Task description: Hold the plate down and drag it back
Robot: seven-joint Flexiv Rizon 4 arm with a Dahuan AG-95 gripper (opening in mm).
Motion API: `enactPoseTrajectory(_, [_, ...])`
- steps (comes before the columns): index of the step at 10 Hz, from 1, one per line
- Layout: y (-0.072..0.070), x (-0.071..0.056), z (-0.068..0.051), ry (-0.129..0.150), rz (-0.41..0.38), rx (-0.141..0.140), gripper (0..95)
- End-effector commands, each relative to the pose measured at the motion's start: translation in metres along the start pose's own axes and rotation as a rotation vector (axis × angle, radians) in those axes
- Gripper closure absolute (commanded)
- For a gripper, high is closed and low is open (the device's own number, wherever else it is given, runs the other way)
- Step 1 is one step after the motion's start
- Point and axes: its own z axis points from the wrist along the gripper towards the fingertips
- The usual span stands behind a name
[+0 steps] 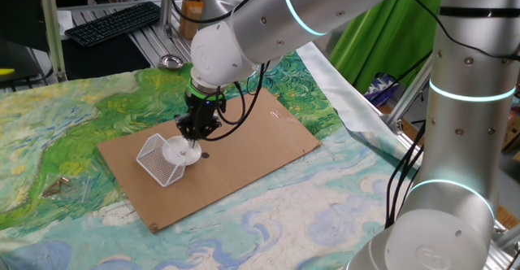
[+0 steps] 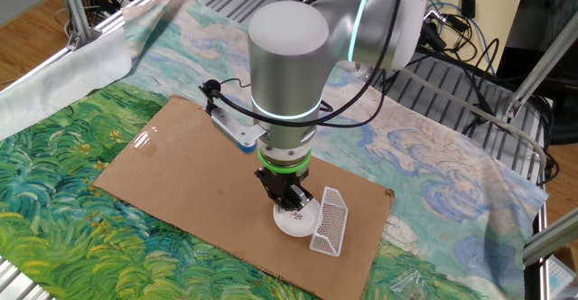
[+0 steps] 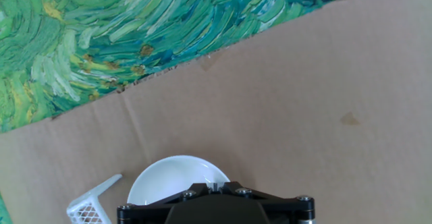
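plate (image 1: 180, 150) on cardboard sheet (image 1: 268, 136), touching wire basket (image 1: 156, 159) | desk: painted cloth (image 1: 65, 132) under the sheet, likely a smooth sliding surface | gripper (image 1: 195, 142) planted straight down on the dish centre, seemingly to pin it for dragging; jaws closed | basket beside could snag
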Motion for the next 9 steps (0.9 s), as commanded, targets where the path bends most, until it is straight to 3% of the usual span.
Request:
enactPoseTrajectory(1, [-0.003,0.0,-0.002,0.0,-0.004,0.003,95.0])
enactPoseTrajectory(9, [-0.022,-0.008,-0.004,-0.008,-0.042,0.022,95.0])
